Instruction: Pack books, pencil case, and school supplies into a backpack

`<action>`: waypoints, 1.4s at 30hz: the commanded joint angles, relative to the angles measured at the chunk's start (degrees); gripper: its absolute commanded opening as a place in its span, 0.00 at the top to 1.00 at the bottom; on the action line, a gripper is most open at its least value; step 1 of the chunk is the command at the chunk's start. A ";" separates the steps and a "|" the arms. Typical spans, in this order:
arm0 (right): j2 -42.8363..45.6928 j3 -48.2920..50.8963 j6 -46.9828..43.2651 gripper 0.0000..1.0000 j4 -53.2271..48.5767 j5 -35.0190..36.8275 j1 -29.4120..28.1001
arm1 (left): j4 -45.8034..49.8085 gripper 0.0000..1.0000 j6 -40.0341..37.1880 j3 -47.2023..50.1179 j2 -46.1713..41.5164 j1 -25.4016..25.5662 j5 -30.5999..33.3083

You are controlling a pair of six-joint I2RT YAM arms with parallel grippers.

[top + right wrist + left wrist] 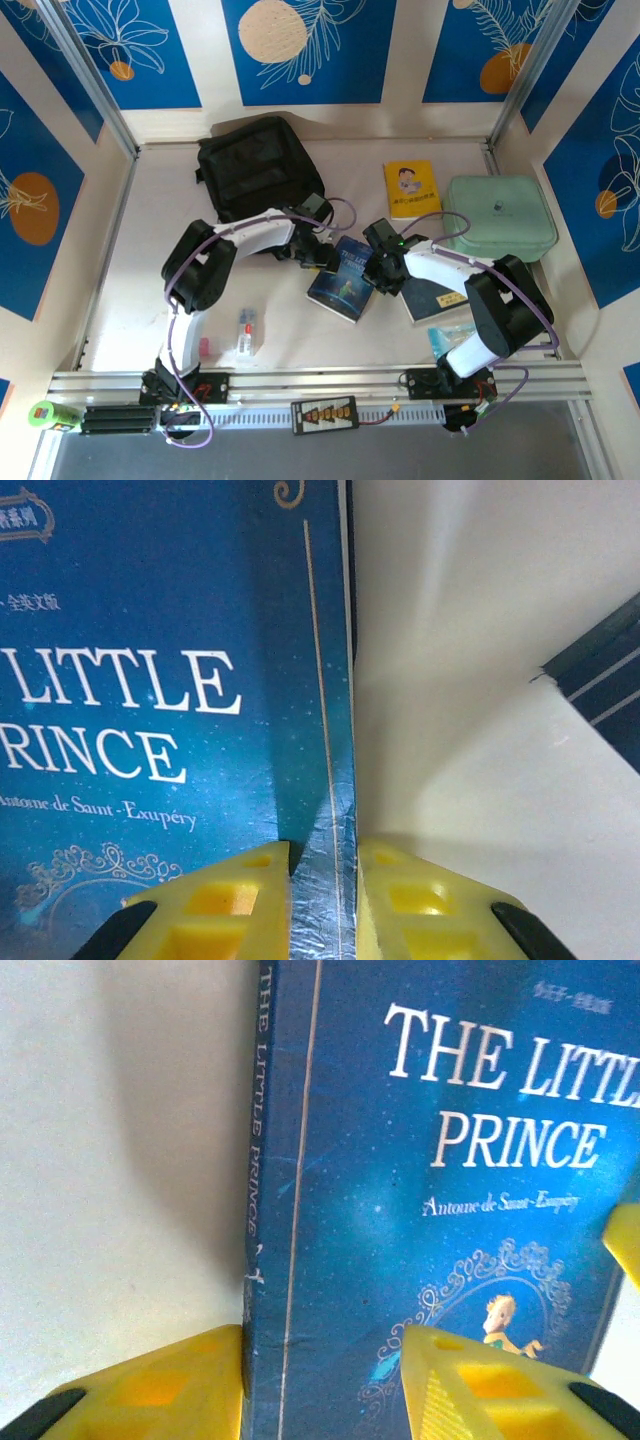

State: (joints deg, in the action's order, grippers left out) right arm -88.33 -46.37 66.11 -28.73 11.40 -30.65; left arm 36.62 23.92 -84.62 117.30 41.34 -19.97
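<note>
Right fingers (240,905): narrow; pinched on the long edge of the dark blue book (150,680); one yellow pad on each face
Left fingers (150,1395): partway apart, astride the book's spine edge; one pad against the spine, the other over the front cover; whether they clamp it I cannot tell
Blue book's place: middle of the table (150,230) in the top view; left gripper (322,255) at its 10 o'clock, right gripper (385,262) at its 2 o'clock
Backpack (255,165): lying at 11 o'clock from that book
Yellow book (412,190): flat at 1 o'clock; just beside the mint-green case (498,230)
</note>
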 commanded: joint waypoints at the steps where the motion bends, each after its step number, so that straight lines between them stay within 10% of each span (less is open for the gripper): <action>1: -2.35 2.44 1.26 0.79 0.71 0.77 -0.56 | -1.59 0.58 1.07 0.88 -5.93 1.11 -10.76; 22: -3.07 2.13 1.91 0.80 0.75 1.62 -0.72 | -16.83 0.72 15.05 10.24 -8.09 0.22 -22.44; 31: -2.61 1.38 0.50 0.79 0.55 2.16 -0.40 | -10.05 0.86 11.18 8.77 -9.72 -0.84 -15.56; 42: 14.13 8.92 -6.38 0.43 24.84 -10.22 5.62 | -9.19 1.00 10.94 7.18 -21.09 -7.56 -8.31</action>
State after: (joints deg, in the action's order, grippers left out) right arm -78.37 -39.92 61.60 -16.95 8.45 -26.72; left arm 28.29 35.09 -74.78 101.16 36.36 -30.13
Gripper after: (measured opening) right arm 0.547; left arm 0.126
